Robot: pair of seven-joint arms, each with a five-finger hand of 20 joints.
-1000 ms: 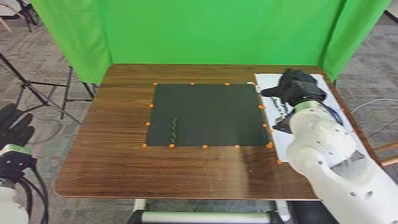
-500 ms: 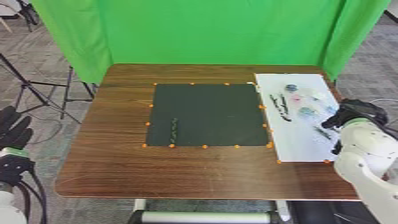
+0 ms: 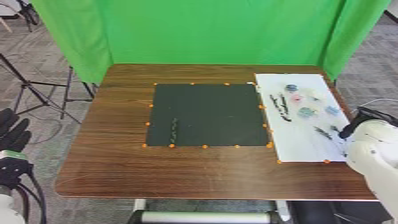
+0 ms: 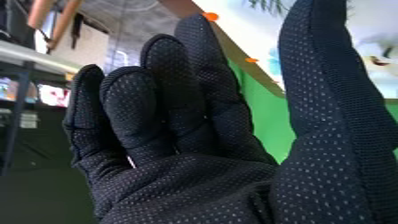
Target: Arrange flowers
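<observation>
In the head view my right hand [image 3: 368, 117] is at the right edge of the white sheet [image 3: 300, 149], beside the leafy sprigs [image 3: 322, 132]. The right wrist view shows that right hand [image 4: 187, 175] open, fingers straight and nothing held. Blue, pink and pale flowers [image 3: 306, 112] lie on the sheet, with dark stems [image 3: 281, 107] to their left. One thin green stem [image 3: 174, 131] lies on the black mat [image 3: 218, 112], near its lower left corner. My left hand [image 3: 11, 131] is off the table's left side, its fingers spread.
Orange markers [image 3: 205, 146] line the mat and some of the sheet's edge. The brown table [image 3: 178, 172] extends around both. A green curtain [image 3: 213, 32] hangs behind it, and tripod legs [image 3: 44, 95] stand at the left.
My right hand has moved from over the sheet's upper part toward its right edge and slightly off it, uncovering the flowers and stems. The left hand has hardly moved.
</observation>
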